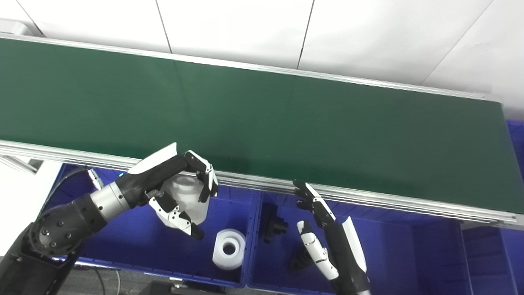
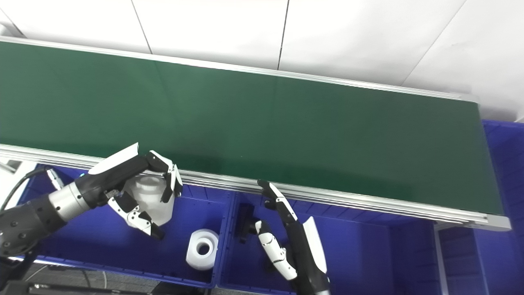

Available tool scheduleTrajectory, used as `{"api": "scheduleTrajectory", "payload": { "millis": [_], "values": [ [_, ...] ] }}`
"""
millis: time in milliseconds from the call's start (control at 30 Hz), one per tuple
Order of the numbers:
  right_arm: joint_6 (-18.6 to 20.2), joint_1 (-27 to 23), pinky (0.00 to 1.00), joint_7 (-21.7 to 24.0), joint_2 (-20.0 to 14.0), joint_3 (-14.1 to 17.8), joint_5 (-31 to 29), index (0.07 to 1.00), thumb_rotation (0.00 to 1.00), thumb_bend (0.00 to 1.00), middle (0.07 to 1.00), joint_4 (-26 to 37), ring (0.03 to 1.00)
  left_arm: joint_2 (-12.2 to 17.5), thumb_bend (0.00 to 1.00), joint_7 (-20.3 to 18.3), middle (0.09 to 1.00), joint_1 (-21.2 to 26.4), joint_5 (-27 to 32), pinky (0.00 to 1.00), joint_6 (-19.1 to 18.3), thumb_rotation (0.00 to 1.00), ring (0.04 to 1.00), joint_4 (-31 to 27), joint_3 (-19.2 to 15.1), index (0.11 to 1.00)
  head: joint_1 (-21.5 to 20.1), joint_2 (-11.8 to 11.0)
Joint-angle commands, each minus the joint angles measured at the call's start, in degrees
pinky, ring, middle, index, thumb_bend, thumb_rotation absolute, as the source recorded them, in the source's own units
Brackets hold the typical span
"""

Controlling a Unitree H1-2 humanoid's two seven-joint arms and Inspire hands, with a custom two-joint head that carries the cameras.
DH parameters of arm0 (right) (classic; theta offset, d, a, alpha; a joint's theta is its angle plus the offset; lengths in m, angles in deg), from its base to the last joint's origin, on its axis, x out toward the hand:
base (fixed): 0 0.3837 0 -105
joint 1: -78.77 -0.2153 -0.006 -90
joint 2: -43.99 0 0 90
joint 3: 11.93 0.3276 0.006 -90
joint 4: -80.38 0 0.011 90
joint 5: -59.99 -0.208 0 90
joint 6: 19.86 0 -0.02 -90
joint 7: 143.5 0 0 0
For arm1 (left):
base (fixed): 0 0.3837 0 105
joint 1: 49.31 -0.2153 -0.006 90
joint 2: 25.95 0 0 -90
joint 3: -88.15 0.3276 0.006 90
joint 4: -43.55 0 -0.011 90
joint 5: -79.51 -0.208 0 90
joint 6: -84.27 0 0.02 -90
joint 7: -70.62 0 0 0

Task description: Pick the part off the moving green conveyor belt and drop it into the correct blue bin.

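Observation:
My left hand [image 1: 176, 188] is shut on a white plastic cylinder part [image 1: 189, 197], held over the left blue bin [image 1: 135, 241] just in front of the belt's near rail. Another white ring-shaped part [image 1: 229, 248] lies on that bin's floor. The green conveyor belt [image 1: 262, 127] carries nothing in view. My right hand [image 1: 317, 229] stands open, fingers pointing up toward the rail, over the middle blue bin [image 1: 389, 254]. Black parts [image 1: 274, 226] lie in that middle bin, partly hidden by the right hand.
The belt's aluminium near rail [image 1: 368, 198] runs just above the right hand and behind the left. A third blue bin [image 1: 491, 254] sits at the right, and another blue container [image 1: 516, 139] shows past the belt's right end. White wall panels lie behind the belt.

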Motion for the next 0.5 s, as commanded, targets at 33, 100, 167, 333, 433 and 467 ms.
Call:
{"api": "scheduleTrajectory", "payload": {
  "millis": [33,100,167,333,433,467],
  "values": [
    [-0.11,0.22,0.82,0.28,0.25,0.14,-0.23,0.897,0.94,0.38,0.914,1.71,0.887,0.27,0.54,1.08,0.472,-0.85,-0.05,0.16,2.86,0.00,0.205,-0.19,-0.18,0.281,0.01,0.07],
    [-0.06,0.23,0.82,0.39,0.24,0.15,-0.16,0.896,0.94,0.38,0.913,1.89,0.886,0.30,0.54,1.01,0.472,-1.76,0.44,0.16,2.47,0.00,0.206,-0.12,-0.22,0.284,0.02,0.08],
    [-0.06,0.24,0.82,0.48,0.28,0.13,-0.14,0.895,0.94,0.37,0.913,2.02,0.885,0.28,0.54,1.07,0.472,-2.49,0.62,0.16,2.16,0.00,0.208,-0.21,-0.31,0.287,0.05,0.05],
    [-0.18,0.18,0.82,0.62,0.47,0.11,-0.25,0.895,0.92,0.36,0.913,2.07,0.885,-0.64,0.54,2.30,0.472,-4.63,1.39,0.17,6.56,0.00,0.210,2.44,-0.83,0.284,-0.23,0.31],
    [0.00,0.19,0.82,0.61,0.67,0.03,-0.15,0.894,0.92,0.37,0.912,2.05,0.883,-1.97,0.54,4.17,0.472,-6.16,1.89,0.18,9.44,0.00,0.215,4.10,-1.77,0.270,-0.43,0.46],
    [0.02,0.21,0.82,0.63,0.68,0.01,-0.17,0.894,0.92,0.37,0.912,2.05,0.883,-2.40,0.54,4.76,0.472,-6.52,1.69,0.18,10.25,0.00,0.216,4.51,-2.09,0.269,-0.43,0.46]
  ]
}}
